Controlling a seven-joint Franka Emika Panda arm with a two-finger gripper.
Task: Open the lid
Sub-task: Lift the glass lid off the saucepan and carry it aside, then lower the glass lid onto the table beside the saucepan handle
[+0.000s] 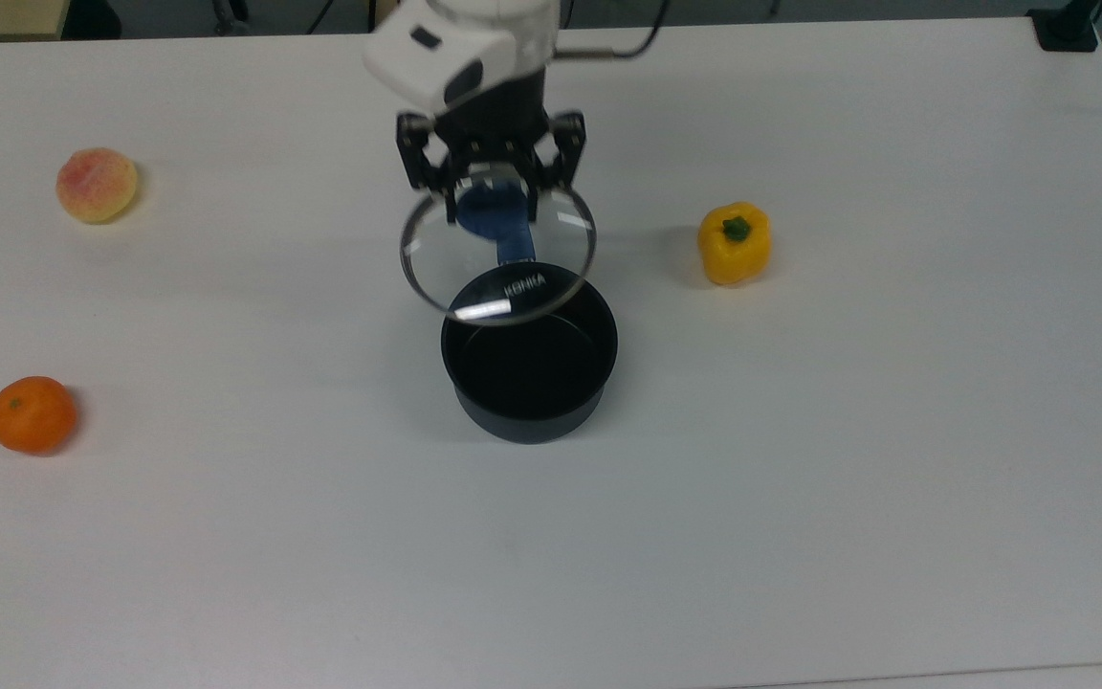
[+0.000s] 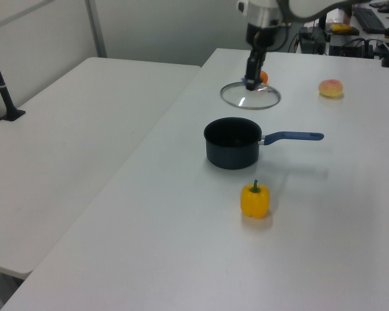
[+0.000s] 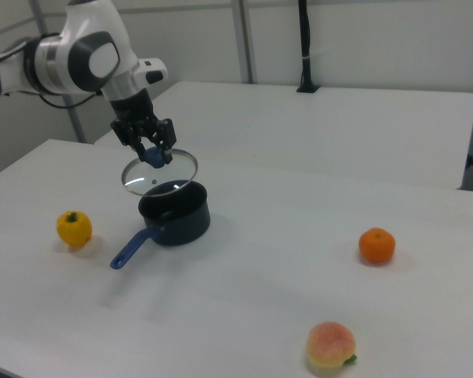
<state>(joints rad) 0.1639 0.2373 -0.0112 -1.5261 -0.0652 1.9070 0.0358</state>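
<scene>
Now, in the top view, the gripper [image 1: 492,196] holds the lid [image 1: 498,255] by its blue knob [image 1: 491,212], with one finger on each side of the knob. The lid is up in the air, off the black pan [image 1: 530,368], and the pan is open. Only the lid's near edge lies over the pan's far rim. A yellow pepper [image 1: 735,243] sits on the white table [image 1: 800,478] at the top view's right, and a peach [image 1: 97,185] and an orange [image 1: 32,414] sit at the top view's left. In the left view, the lid [image 2: 250,95] hangs flat under the gripper [image 2: 251,81], high above the table and behind the pan [image 2: 233,142]. The pan's blue handle [image 2: 292,137] points to the left view's right, and the pepper [image 2: 255,200] is in front of the pan. In the right view, the gripper [image 3: 152,151] pinches the knob [image 3: 154,157], and the lid [image 3: 159,173] floats just above the pan [image 3: 174,213]. The orange [image 3: 377,245] and the peach [image 3: 330,346] are well apart from it, at the right view's right.
</scene>
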